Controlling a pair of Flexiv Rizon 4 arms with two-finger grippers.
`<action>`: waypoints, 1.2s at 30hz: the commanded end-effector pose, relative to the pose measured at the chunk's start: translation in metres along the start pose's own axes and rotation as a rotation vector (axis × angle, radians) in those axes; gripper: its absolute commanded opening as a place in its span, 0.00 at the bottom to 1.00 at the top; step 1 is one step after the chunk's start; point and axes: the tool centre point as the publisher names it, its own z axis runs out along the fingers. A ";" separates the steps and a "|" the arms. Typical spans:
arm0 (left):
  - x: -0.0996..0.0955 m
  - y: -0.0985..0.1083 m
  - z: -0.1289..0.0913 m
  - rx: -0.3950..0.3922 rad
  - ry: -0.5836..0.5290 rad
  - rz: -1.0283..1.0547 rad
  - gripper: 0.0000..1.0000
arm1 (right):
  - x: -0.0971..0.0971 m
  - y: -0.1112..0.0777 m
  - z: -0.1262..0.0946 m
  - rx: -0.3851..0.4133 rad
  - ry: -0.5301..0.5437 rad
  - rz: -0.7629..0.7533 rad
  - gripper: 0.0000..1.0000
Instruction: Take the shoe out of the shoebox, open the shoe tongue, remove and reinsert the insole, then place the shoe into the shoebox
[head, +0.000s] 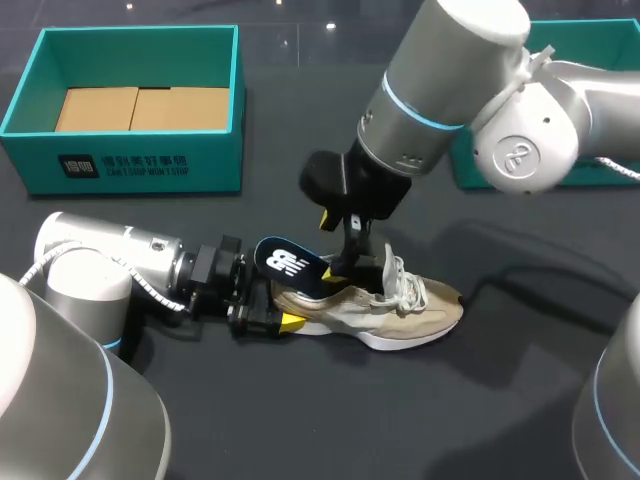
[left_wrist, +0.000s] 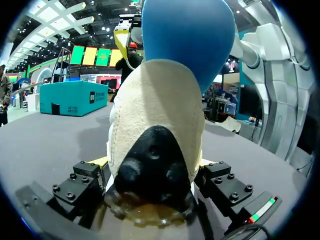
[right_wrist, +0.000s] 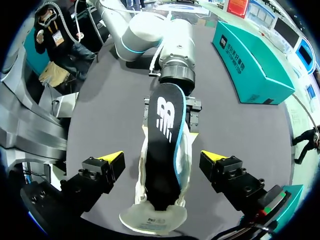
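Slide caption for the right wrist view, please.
Open right gripper above shoe, insole partly out, left gripper open around the shoe's heel.

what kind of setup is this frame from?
Probably a tabletop robot manipulation station, for demos or data collection. A left arm and a right arm meet at one shoe on a dark table, and an open teal shoebox sits behind.
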 end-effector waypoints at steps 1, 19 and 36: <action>-0.001 0.002 0.000 -0.001 0.000 -0.001 0.00 | 0.000 0.001 0.004 -0.055 0.051 0.029 1.00; -0.001 0.002 0.000 -0.001 0.000 -0.001 0.00 | -0.017 0.017 0.008 -0.054 0.270 0.087 0.91; -0.001 0.002 0.000 -0.001 0.000 -0.001 0.00 | -0.022 0.008 0.040 -0.102 0.475 0.042 0.59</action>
